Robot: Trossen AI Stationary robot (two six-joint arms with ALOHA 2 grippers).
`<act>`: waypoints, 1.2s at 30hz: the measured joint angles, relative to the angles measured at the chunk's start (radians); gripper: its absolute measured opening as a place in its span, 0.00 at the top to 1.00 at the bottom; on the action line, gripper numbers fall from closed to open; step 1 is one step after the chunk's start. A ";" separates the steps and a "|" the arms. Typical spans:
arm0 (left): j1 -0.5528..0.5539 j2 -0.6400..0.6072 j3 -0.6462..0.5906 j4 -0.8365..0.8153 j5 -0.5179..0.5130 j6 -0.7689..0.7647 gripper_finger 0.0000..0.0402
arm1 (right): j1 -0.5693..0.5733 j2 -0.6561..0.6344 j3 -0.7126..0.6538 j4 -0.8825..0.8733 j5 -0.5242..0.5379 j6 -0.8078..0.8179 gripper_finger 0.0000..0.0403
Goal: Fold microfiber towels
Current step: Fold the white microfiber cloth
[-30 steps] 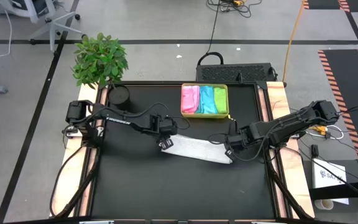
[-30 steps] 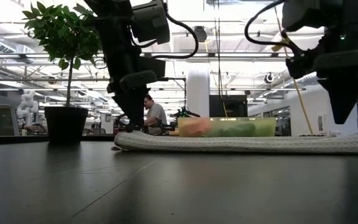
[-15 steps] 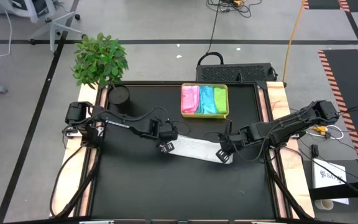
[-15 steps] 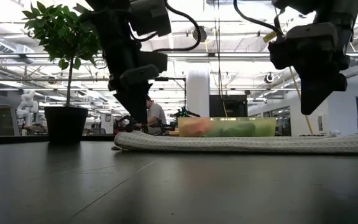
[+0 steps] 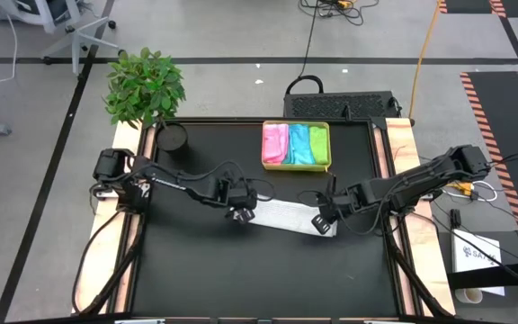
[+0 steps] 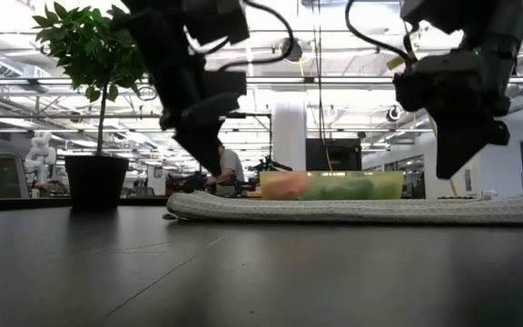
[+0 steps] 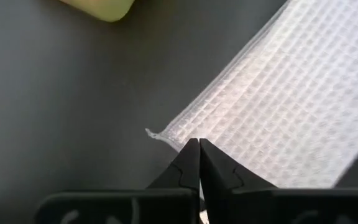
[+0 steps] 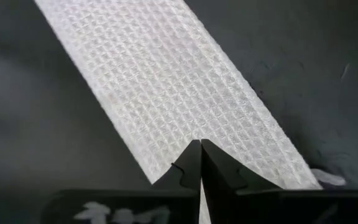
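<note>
Wrist views: end effectors (image 7: 199, 144) (image 8: 201, 144) pinched above white towel (image 8: 166, 87).

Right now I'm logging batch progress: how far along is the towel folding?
Done: pink, teal and lime green towels lie folded in the tray. In hand: the white towel, a folded strip on the table; left tool and right tool are shut at its ends. Left: finish folding it.
</note>
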 joint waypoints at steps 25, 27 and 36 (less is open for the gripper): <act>0.015 -0.002 -0.242 0.223 0.011 -0.136 0.98 | 0.032 -0.004 -0.208 0.127 0.014 0.093 1.00; 0.014 -0.002 -0.242 0.223 0.009 -0.130 0.98 | 0.032 -0.006 -0.208 0.143 0.022 0.075 1.00; 0.014 -0.093 -0.173 0.197 -0.067 -0.093 0.97 | 0.023 -0.107 -0.179 0.221 -0.001 0.062 1.00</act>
